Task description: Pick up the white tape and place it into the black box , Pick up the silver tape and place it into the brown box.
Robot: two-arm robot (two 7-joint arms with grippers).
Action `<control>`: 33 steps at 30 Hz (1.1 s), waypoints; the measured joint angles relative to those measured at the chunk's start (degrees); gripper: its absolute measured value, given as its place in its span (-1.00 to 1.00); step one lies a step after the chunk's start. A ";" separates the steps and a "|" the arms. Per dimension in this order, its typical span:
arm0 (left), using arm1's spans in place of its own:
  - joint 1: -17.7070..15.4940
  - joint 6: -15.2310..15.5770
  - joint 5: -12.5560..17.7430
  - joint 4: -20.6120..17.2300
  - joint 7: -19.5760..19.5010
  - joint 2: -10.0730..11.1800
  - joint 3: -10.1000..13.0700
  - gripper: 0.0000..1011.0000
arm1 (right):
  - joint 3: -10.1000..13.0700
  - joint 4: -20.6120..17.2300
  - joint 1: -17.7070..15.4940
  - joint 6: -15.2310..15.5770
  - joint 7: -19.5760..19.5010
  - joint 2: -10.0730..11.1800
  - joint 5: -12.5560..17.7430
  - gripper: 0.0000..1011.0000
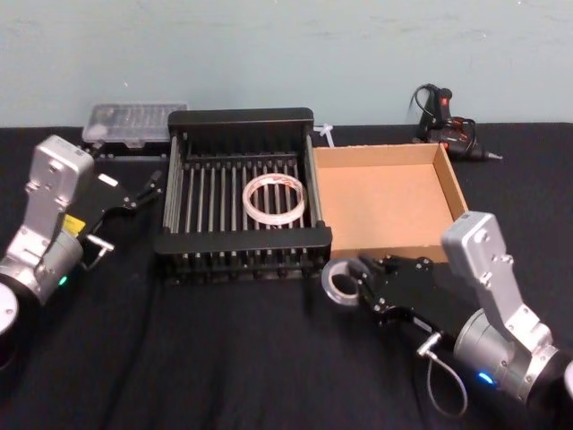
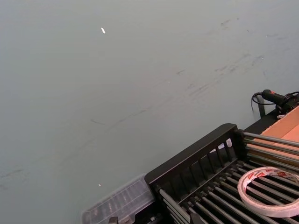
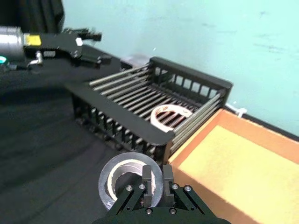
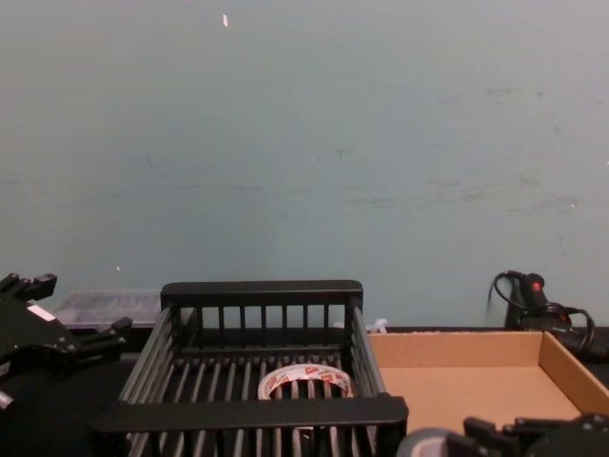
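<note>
The white tape [image 1: 273,218] lies flat on the barred bottom of the black box [image 1: 242,240], toward its right side; it also shows in the chest view [image 4: 285,381] and both wrist views [image 2: 252,198] [image 3: 161,123]. My right gripper [image 1: 354,279] is shut on the wall of the silver tape [image 1: 338,282], a dark grey roll with a pale core [image 3: 126,179], held above the cloth just in front of the black box's right front corner and the brown box [image 1: 385,202]. The left gripper [image 1: 143,190] hovers open left of the black box.
A clear plastic case [image 1: 134,124] sits behind the black box at the back left. A black and red hand tool with a cord [image 1: 448,130] lies behind the brown box. Black cloth covers the table in front of both boxes.
</note>
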 joint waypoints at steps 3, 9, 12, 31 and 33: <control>0.00 0.00 0.00 0.00 0.00 0.00 0.00 0.98 | 0.54 -0.01 -0.34 -1.04 -0.60 -0.34 0.52 -0.71; 0.00 0.00 0.00 0.00 0.00 0.00 0.00 0.98 | 1.93 -0.01 -1.08 -3.49 -2.12 -1.39 1.63 -0.71; 0.00 0.00 0.00 0.00 0.00 0.00 0.00 0.98 | 2.33 -0.01 -1.19 -3.98 -2.70 -1.72 1.70 -0.71; 0.00 0.00 0.00 0.00 0.00 0.00 0.00 0.98 | 6.32 -1.02 -1.41 -4.36 -5.51 -3.65 3.33 -0.71; 0.00 0.00 0.00 0.00 0.00 0.00 0.00 0.98 | 6.78 -1.01 -1.49 -4.44 -5.77 -3.84 3.37 -0.71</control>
